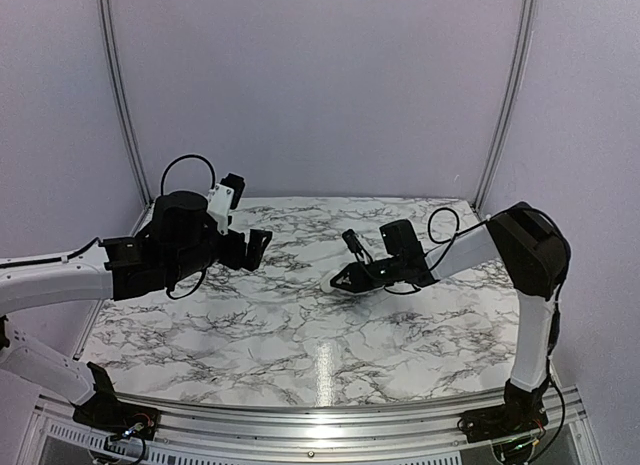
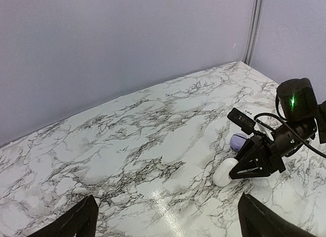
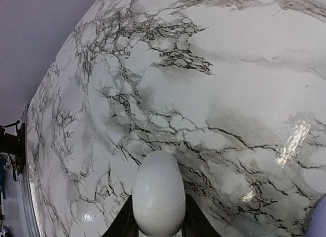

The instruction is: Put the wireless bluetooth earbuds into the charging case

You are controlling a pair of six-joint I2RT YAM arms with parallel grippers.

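**Item 1: charging case** point(image 3: 159, 188). White, egg-shaped and smooth. The lid is down, and the seam shows as a thin line round the body. It is near the middle of the marbled surface point(image 1: 300, 345), low over it; you cannot tell whether it touches.

**Item 2: right hand** point(image 3: 159, 221). Narrowed onto the charging case, one finger on each flank. Nothing else is in it.

**Item 3: left hand** point(image 2: 167, 219). Spread to its widest and empty. It is raised over the left of the surface, well apart from the case and facing it.

**Item 4: lilac item** point(image 2: 238, 141). Rounded, lying just beside the right hand. It is too small to say whether it is a second case or a bud.

**Item 5: earbuds.** None can be made out loose on the surface. Whether any sit inside the closed case is hidden.

**Handling note.** The step in hand looks like steadying the case so that its lid can be worked.
- Grip low on the body so your fingers do not cross the seam. A shell this slick and curved will likely squirt out if you pinch near its taper.
- Bring the left hand in level with the lid edge, and close only once both its fingers bracket that edge.
- Mind the lilac item, since a sweep of the right wrist could knock it away.
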